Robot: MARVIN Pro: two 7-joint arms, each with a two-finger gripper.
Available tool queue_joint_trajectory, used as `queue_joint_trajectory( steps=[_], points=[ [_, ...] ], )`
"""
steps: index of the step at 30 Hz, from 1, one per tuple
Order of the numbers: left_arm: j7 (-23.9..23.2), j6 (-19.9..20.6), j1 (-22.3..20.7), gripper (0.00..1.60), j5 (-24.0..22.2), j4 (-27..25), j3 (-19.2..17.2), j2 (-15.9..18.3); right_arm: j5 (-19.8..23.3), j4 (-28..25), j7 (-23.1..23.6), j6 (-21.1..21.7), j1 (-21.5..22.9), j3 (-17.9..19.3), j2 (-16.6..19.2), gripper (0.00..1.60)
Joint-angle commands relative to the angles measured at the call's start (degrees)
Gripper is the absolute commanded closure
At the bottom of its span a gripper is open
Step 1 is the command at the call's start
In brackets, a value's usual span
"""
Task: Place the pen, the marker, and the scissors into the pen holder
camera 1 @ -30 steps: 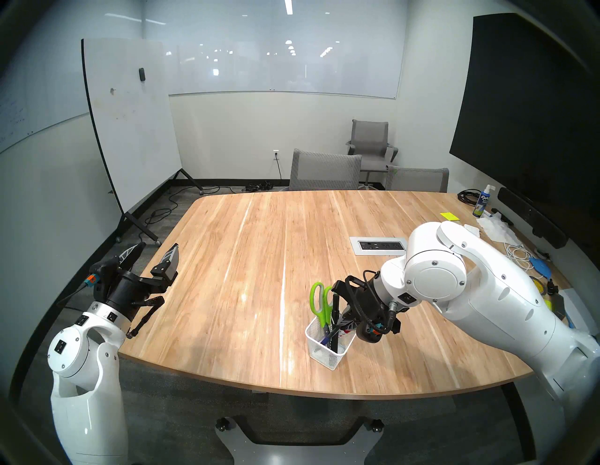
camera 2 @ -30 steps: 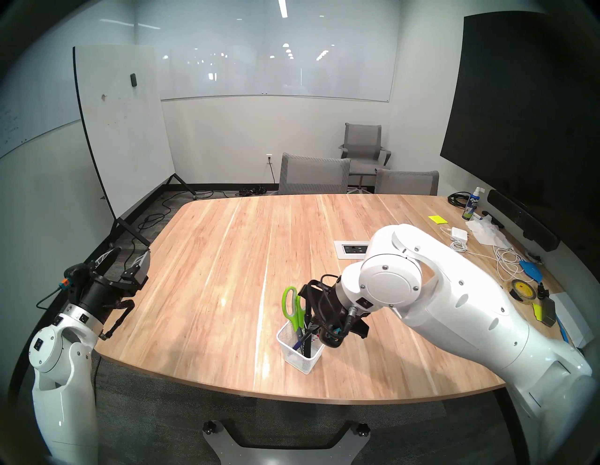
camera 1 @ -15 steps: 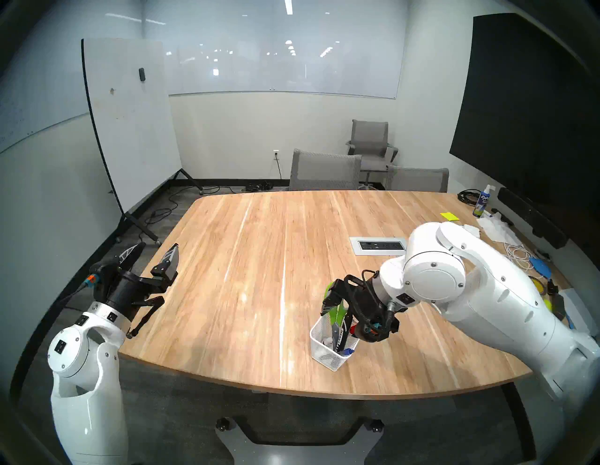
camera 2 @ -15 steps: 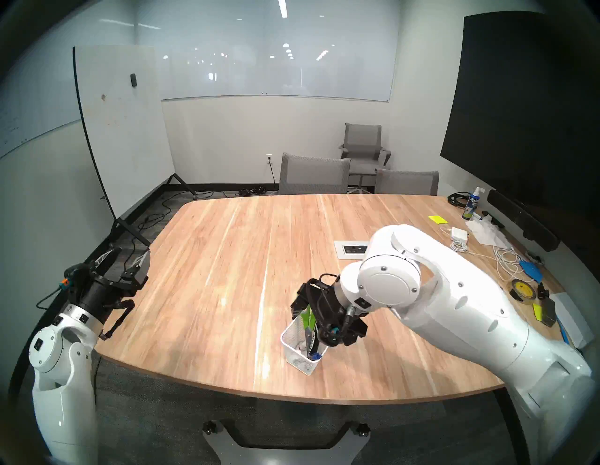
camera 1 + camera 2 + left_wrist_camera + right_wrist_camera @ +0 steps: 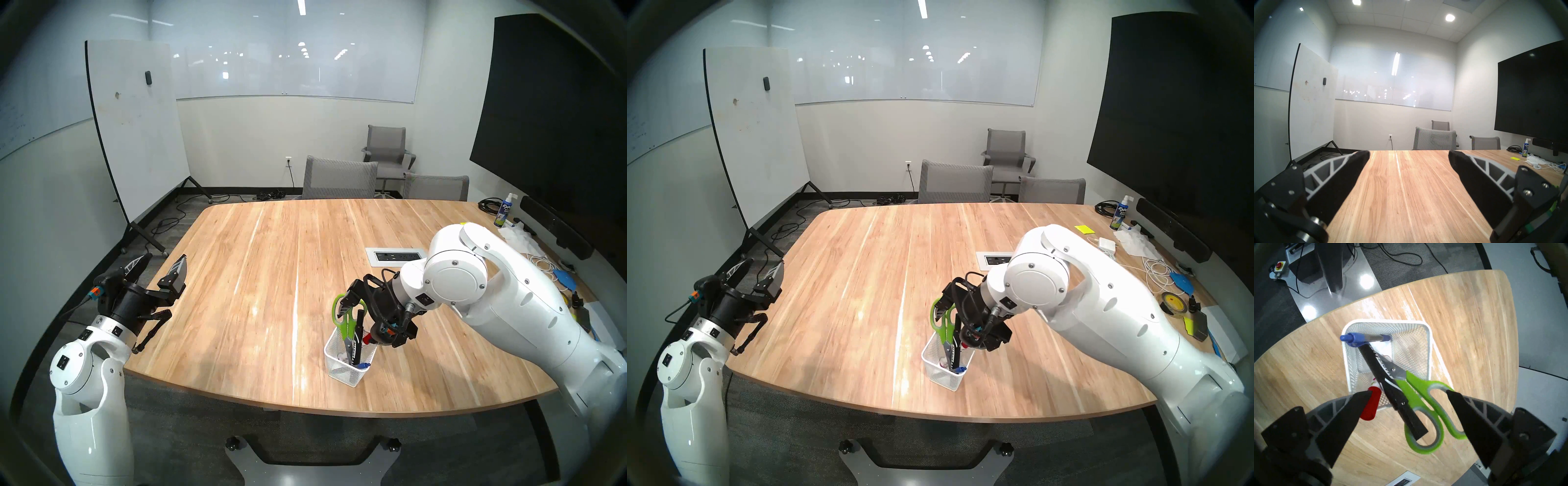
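My right hand (image 5: 1409,392) hangs wide open and empty right above the pen holder (image 5: 1429,348). The scissors (image 5: 1417,395) and marker (image 5: 1390,387) lean up between its fingers, so straight up is my way out.

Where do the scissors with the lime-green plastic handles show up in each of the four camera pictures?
Head stereo left: lime-green-handled scissors right of centre, blades down in the white wire-mesh pen holder.
Head stereo right: scissors just right of centre, in the same holder.
Left wrist: only a bit of lime green at the lower right edge, most likely a handle.
Right wrist: scissors in the lower middle, handles between the open right gripper fingers.
Shared landmark: the pen holder.
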Motion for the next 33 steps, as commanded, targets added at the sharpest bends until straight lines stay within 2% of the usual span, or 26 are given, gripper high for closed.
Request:
queue_joint_trajectory(
  steps=[1, 10, 13, 16, 18, 26, 29, 30, 32, 33],
  points=[
    [0.03, -0.07, -0.05, 0.0, 0.02, -1.24, 0.11, -0.07, 0.44, 0.1, 0.06, 0.09, 2.1, 1.18, -1.11, 0.0],
    [0.03, -0.06, -0.05, 0.0, 0.03, -1.24, 0.11, -0.08, 1.27, 0.69, 1.69, 1.03, 3.56, 0.91, -2.54, 0.0],
    [0.03, -0.06, -0.05, 0.0, 0.03, -1.24, 0.11, -0.08, 1.99, 0.71, 2.85, 1.72, 4.16, 1.16, -2.89, 0.04],
    [0.02, -0.07, -0.06, 0.0, 0.03, -1.23, 0.11, -0.08, 2.5, 0.81, 3.54, 2.2, 4.65, 1.71, -2.88, 0.15],
    [0.02, -0.07, -0.06, 0.0, 0.03, -1.23, 0.11, -0.08, 2.78, 0.81, 3.84, 2.21, 4.84, 2.07, -2.74, 0.35],
    [0.0, -0.08, -0.07, 0.0, 0.02, -1.2, 0.1, -0.07, 5.22, 0.68, 4.54, 3.32, 5.34, 5.35, -1.62, 0.24],
    [-0.02, -0.1, -0.09, 0.0, 0.01, -1.17, 0.1, -0.06, 6.07, 0.95, 3.9, 3.78, 5.29, 7.49, -0.71, 0.26],
    [-0.03, -0.1, -0.09, 0.0, 0.01, -1.17, 0.1, -0.06, 6.46, 1.19, 3.89, 3.76, 5.3, 8.16, -0.43, 0.35],
    [-0.03, -0.1, -0.1, 0.0, 0.01, -1.16, 0.1, -0.06, 7.03, 1.54, 3.77, 4.19, 5.21, 9.12, -0.13, 0.39],
    [-0.04, -0.11, -0.1, 0.0, 0.01, -1.14, 0.1, -0.05, 7.59, 2.11, 3.53, 4.29, 5.1, 10.4, 0.69, 0.52]
  ],
)
